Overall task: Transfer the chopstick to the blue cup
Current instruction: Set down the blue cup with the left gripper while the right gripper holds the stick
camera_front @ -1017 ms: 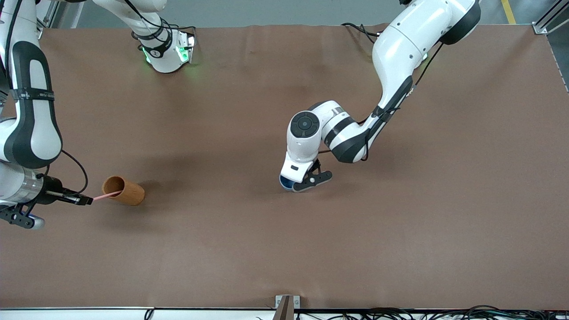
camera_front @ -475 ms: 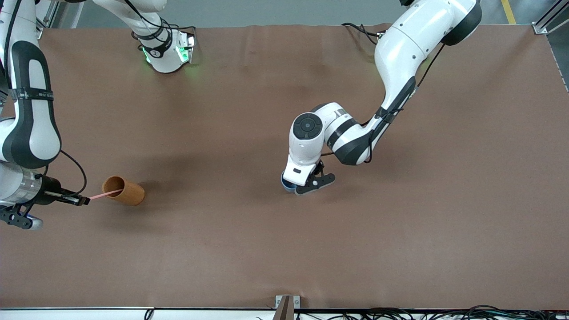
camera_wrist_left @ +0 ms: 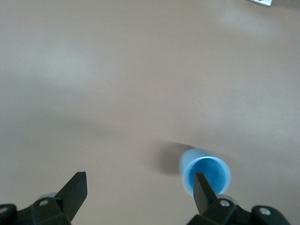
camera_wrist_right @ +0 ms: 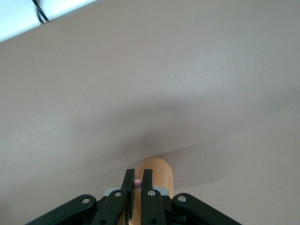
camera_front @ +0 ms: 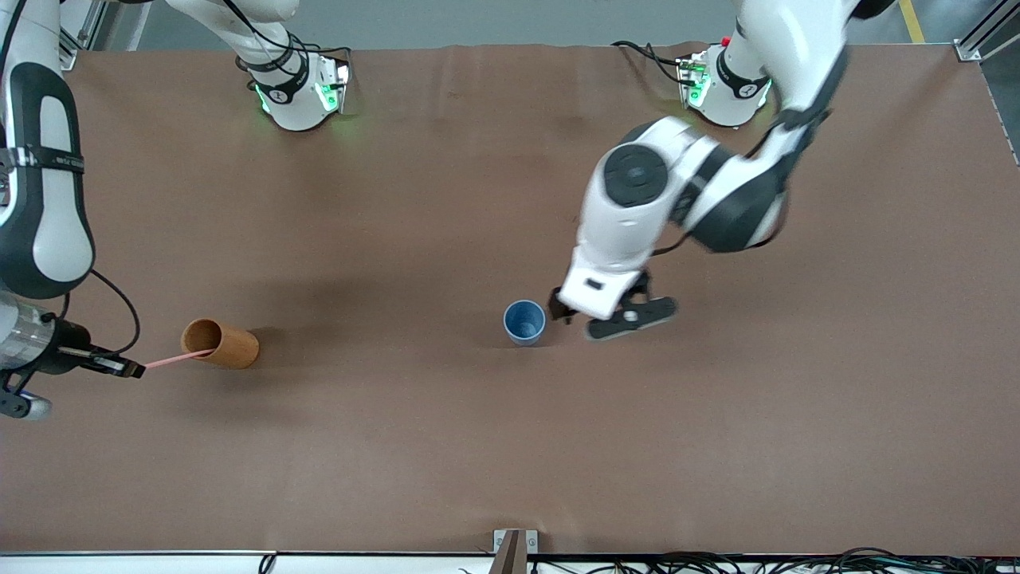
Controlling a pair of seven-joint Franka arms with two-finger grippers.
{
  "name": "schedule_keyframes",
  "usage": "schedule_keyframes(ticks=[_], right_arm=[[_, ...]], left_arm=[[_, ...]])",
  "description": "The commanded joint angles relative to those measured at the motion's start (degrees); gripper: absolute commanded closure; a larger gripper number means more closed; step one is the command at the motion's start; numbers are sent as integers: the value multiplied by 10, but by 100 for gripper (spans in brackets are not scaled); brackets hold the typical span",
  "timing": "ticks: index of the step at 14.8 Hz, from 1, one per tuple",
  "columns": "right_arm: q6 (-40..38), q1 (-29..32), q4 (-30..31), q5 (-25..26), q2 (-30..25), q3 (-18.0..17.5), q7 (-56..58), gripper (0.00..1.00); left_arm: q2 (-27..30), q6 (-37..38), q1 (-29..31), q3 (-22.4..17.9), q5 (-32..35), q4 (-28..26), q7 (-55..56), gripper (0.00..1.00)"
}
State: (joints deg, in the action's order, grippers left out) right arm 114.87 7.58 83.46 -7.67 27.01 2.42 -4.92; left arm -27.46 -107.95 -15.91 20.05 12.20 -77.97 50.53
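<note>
Front view: chopstick (camera_front: pixel 177 358) pinched at one end in the right gripper (camera_front: pixel 134 370), at the right arm's end of the table (camera_front: pixel 510 446). Long axis nearly upright, running from about 8 o'clock at the gripper to about 2 o'clock, where the tip sits in the mouth of the orange-brown cup (camera_front: pixel 218 343) — mouth facing up. Blue cup (camera_front: pixel 524 321) upright near the table's middle, well apart from the chopstick. Left gripper (camera_front: pixel 586 319) up in the air just beside the blue cup, jaws spread wide, nothing in them.

Left wrist view: two dark fingers (camera_wrist_left: pixel 72 193) far apart; blue cup (camera_wrist_left: pixel 205 175) seen from above, deep blue inside.

Right wrist view: fingers (camera_wrist_right: pixel 127 190) clamped on a pink sliver of chopstick (camera_wrist_right: pixel 138 181) — orange-brown cup (camera_wrist_right: pixel 157 177) directly ahead of them.
</note>
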Motion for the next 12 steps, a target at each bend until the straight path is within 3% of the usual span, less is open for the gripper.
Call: schedule_keyframes(ticks=[1,5,8,12], right_arm=[[-40,-21,8,35,-73,-4,-2,99],[-107,-62,14,59,-159,-5,-6,99],[-140,-122,26,59,-208,-5,-32,99],[-117,-249,22,79,-213,-6,-184,100]], left_arm=[[68,39,18,-70,-61,-22,-158,0],[134,104,51,-142,-103,-23,-369,0],[174,152,89,-155,-118,-23,-482,0],[244,216,96,-186,-128,-29,-565,0]])
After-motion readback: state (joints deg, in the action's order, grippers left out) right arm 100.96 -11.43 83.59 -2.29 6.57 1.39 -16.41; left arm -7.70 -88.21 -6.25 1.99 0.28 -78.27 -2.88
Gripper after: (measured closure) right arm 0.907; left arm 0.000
